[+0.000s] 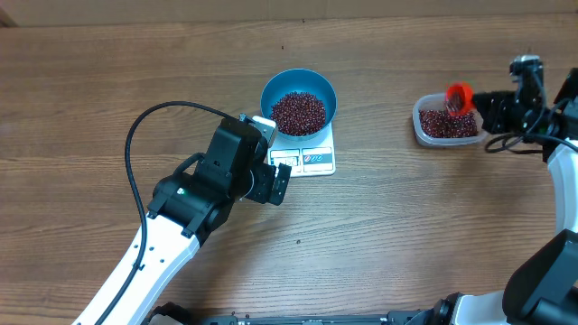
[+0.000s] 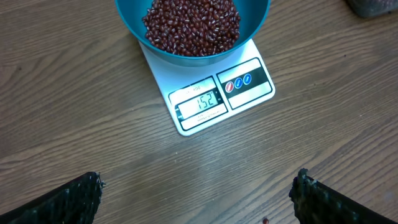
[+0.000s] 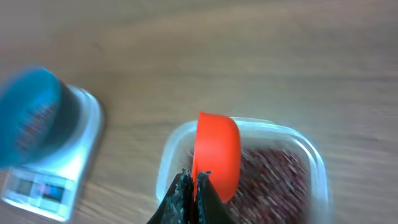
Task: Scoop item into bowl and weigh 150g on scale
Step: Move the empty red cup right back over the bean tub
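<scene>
Surface: wooden table (image 1: 90, 90), brown plank grain, is being used as the work surface; nothing else of the room is being shown.
Bowl: blue bowl (image 1: 269, 90) is being carried on the white kitchen scale (image 2: 163, 73), toward its back, with the front panel being left uncovered.
Beans: red-brown beans (image 1: 299, 112) are being held in the bowl as a loose heap; more are being stored in the clear plastic tub (image 1: 419, 126), well apart to the right.
Left gripper: left gripper (image 1: 278, 183) is being held wide open and empty just in front of the scale, its camera being aimed at the front panel.
Right gripper: right gripper (image 3: 194, 194) is being clamped fully closed on the handle of the orange scoop (image 3: 217, 152), which is being hung over the tub; its load cannot be told.
Key relation: bowl is lying to the left of the scoop, well apart. The scoop's long axis is being run roughly along that line, cup end toward the bowl. The left gripper is nearer, but the tool is being carried by the right arm, so any correction is judged to be falling to it.
Writing: display (image 2: 200, 101) is being read as 152. Small print above it is too fine to be read. Red and blue round icons are being shown on the panel beside it. No brand is being made out.
Progress: target is judged as being met with a slight excess.
</scene>
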